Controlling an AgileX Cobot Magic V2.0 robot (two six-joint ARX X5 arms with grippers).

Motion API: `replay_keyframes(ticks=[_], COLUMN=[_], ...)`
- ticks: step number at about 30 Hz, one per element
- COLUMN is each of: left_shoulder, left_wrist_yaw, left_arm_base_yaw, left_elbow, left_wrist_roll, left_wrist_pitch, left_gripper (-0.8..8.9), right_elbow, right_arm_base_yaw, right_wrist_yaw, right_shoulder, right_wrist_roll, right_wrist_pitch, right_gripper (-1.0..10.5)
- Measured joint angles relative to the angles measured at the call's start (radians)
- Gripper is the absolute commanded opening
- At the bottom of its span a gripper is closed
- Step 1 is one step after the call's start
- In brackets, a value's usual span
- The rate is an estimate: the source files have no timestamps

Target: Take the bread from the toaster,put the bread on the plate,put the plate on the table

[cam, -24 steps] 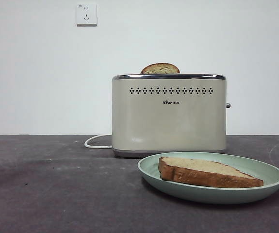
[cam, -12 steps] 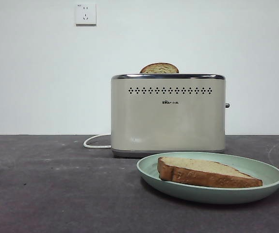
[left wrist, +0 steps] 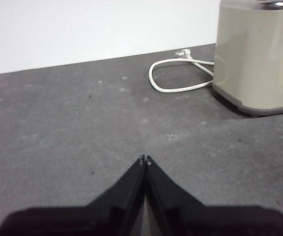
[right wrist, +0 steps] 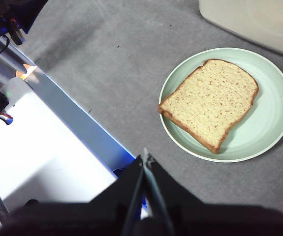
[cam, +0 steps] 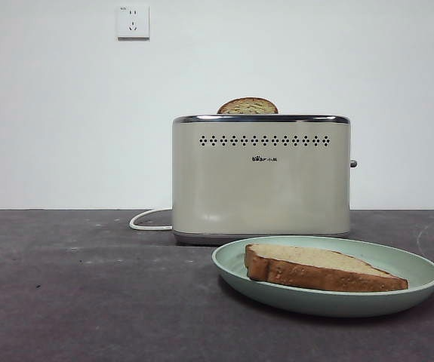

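The bread [cam: 318,268] lies flat on the mint-green plate [cam: 398,298], which rests on the dark table [cam: 88,302] in front of the cream toaster [cam: 260,177]. The right wrist view shows the same bread [right wrist: 210,102] on the plate [right wrist: 274,128] from above. My right gripper [right wrist: 145,156] hangs shut and holding nothing, above the table's edge and well clear of the plate. My left gripper [left wrist: 144,159] is shut too, low over bare table, apart from the toaster [left wrist: 259,54]. Neither gripper appears in the front view.
A second slice [cam: 247,106] pokes its domed top out of the toaster. A white cord [left wrist: 175,78] loops on the table beside the toaster. A white and blue-lit surface [right wrist: 47,147] borders the table's edge under the right gripper. Wall sockets [cam: 133,22] sit high behind.
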Motion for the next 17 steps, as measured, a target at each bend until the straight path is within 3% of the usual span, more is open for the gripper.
replay_keyframes(ticks=[17], left_shoulder=[-0.025], left_wrist_yaw=[-0.003], left_arm_base_yaw=[0.000], left_elbow=[0.000], left_wrist_roll=[-0.028], left_wrist_pitch=[-0.040], left_gripper=[-0.03], right_elbow=[0.000], right_arm_base_yaw=[0.000], right_wrist_yaw=[0.000], right_shoulder=[0.000], right_wrist_roll=[0.000], right_wrist_pitch=[0.000], right_gripper=[0.0])
